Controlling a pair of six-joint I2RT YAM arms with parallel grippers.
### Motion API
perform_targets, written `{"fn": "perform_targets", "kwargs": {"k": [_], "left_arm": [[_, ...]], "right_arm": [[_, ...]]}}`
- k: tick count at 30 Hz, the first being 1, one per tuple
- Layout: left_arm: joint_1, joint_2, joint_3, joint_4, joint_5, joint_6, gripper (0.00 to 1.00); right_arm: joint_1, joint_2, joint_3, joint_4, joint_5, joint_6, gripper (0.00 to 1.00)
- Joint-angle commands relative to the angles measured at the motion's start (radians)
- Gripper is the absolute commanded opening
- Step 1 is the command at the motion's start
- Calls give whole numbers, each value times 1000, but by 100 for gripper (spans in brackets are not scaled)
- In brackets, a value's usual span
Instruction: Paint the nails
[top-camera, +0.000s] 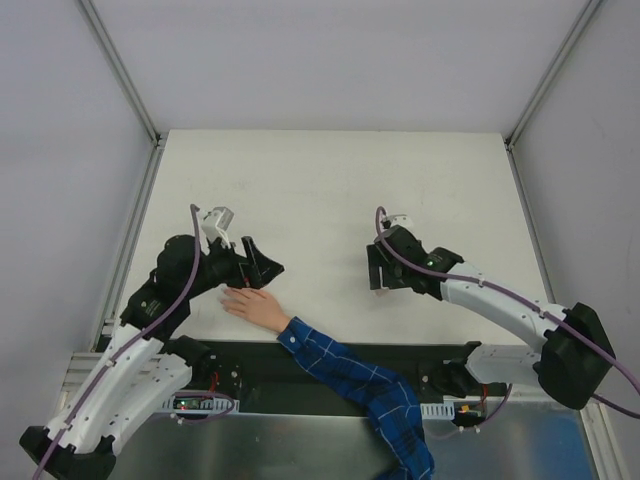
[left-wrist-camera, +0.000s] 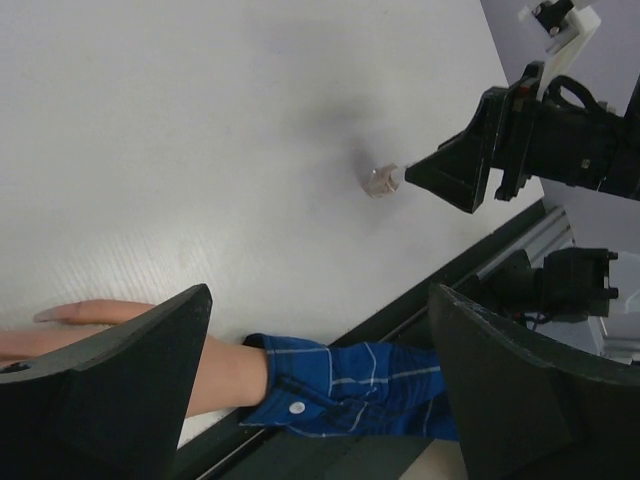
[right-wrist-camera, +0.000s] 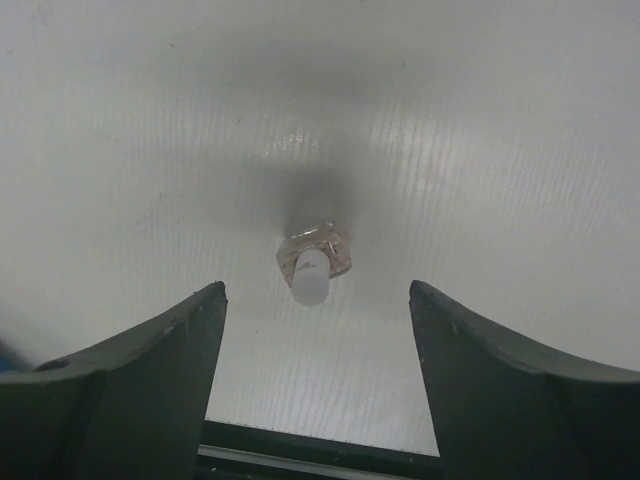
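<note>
- A white ribbed counter (top-camera: 330, 170) lies between grey walls.
- The left arm (top-camera: 150, 310) reaches toward 1 o'clock. Its jaws are spread wide and empty, high above the hand's fingers.
- The hand (top-camera: 255, 305) lies flat on the counter, fingers toward 10 o'clock. Its blue plaid sleeve (top-camera: 350, 380) trails off toward 5 o'clock.
- The nails (left-wrist-camera: 45, 314) sit at the fingertips beneath the left jaws. The one in the left wrist view looks pale, possibly bare, but is too small to be sure.
- A small clear bottle (right-wrist-camera: 314, 262) with a white cap sits at 3 o'clock from the hand, well apart.
- The right arm (top-camera: 500, 305) hangs over the bottle. Its jaws are spread, and the bottle shows in the gap, touching neither side.
</note>
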Motion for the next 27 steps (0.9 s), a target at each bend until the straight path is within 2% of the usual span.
{"fn": "perform_targets", "kwargs": {"k": [1,4,6,7,9,10,13,16,17,22,24,25,27], "left_arm": [[0,173,95,72,155,83,87],[-67,336,165,101,167,107,82],[-144,455,237,105,64,138,81],[-233,495,265,104,20,176,81],[-308,628,352,101,-79,216,79],[-363,675,383,101,-100,250,77],[-448,860,510,90,-167,296,73],[-491,1045,654,59,-213,315,69],[-520,1085,723,49,-225,322,68],[-594,1298,877,-2,-282,350,66],[-603,1361,928,-11,-279,344,54],[-605,1376,940,-20,-275,341,40],[-608,1404,957,-25,-281,324,37]], "right_arm": [[-20,-99,-14,-56,81,62,80],[-86,-159,-22,-108,87,98,85],[-134,-198,-36,-151,96,110,86],[-196,-248,-55,-165,97,115,87],[-278,-308,-79,-191,74,119,88],[-362,-381,-109,-194,54,119,88],[-506,-533,-140,-211,-31,104,88],[-598,-636,-129,-266,-72,49,88],[-611,-656,-110,-305,-62,41,88],[-622,-784,-91,-338,-60,43,88],[-622,-810,-88,-347,-66,39,89],[-622,-814,-89,-343,-86,35,88],[-622,-833,-91,-341,-101,29,89]]}}
